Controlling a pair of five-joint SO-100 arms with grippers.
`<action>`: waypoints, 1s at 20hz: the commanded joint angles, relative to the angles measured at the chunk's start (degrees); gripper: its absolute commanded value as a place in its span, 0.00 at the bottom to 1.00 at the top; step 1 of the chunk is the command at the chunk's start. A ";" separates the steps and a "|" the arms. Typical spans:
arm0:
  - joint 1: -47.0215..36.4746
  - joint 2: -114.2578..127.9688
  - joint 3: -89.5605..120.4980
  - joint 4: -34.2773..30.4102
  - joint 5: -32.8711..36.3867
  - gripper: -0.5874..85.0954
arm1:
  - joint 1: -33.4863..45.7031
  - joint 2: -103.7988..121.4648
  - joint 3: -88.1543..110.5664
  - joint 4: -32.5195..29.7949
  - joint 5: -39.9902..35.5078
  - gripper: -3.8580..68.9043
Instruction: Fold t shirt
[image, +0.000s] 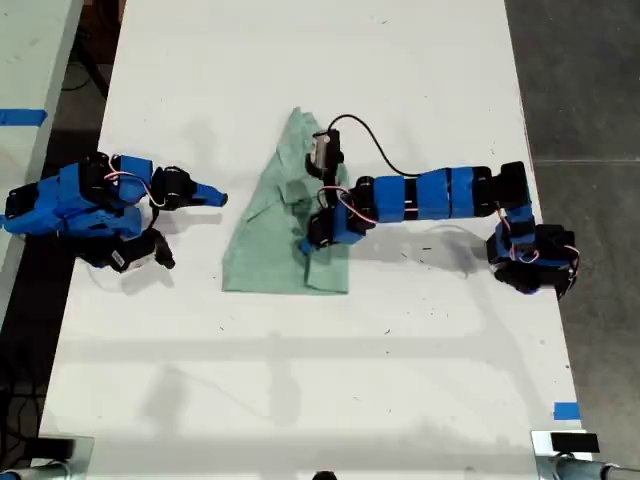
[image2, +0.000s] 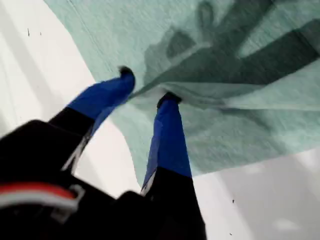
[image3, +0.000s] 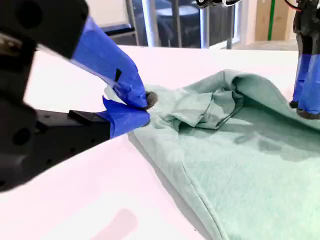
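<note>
lying wrinkled mid-way along the white tabletop (image: 400, 380): small pale mint-green cloth t shirt (image: 270, 250), narrow end pointing to the exterior view's top. reaching over it from the exterior view's right, my first hand (image2: 146, 85), blue fingers (image2: 167, 135) parted, tips pressing a raised fold. sitting near the shirt's edge at the exterior view's left, my second hand (image3: 145, 107), clenched on nothing.

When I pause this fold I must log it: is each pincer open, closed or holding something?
My first pincer: open, tips down on the t shirt.
My second pincer: closed, holding nothing.
</note>
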 joint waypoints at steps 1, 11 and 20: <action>-0.70 0.44 0.26 0.26 -1.23 0.01 | -1.76 5.01 -3.34 0.35 -1.14 0.47; -0.70 0.44 0.18 0.26 -1.23 0.01 | 2.02 50.54 47.81 4.31 9.84 0.04; -0.35 0.44 0.18 0.26 -1.23 0.01 | 3.34 108.46 115.58 -19.86 13.01 0.04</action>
